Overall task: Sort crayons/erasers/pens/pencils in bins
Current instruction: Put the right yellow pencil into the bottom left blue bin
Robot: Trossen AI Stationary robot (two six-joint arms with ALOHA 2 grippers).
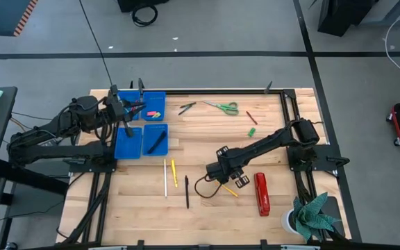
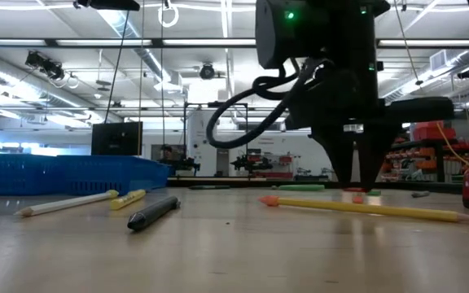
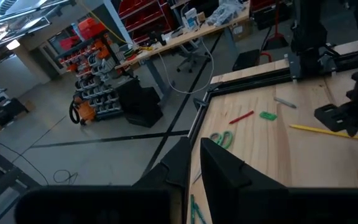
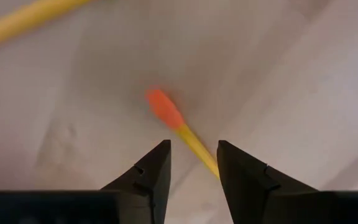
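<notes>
where bins (image 1: 128,142) cluster, pen (image 1: 157,139) inside one

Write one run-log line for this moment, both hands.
right hand: open, astride yellow pencil on table | left hand: shut, over bins, nothing seen held

No text, label, brand, number or sign is legible in any view.

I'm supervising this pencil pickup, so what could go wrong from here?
1. The right gripper straddles the yellow pencil close to its orange tip, far off-centre; once lifted, it may tilt or slip out.
2. The pencil crosses the open fingers at an angle, so closing may twist it instead of gripping it.
3. The red stapler lies nearby; a swinging pencil might hit it.
</notes>
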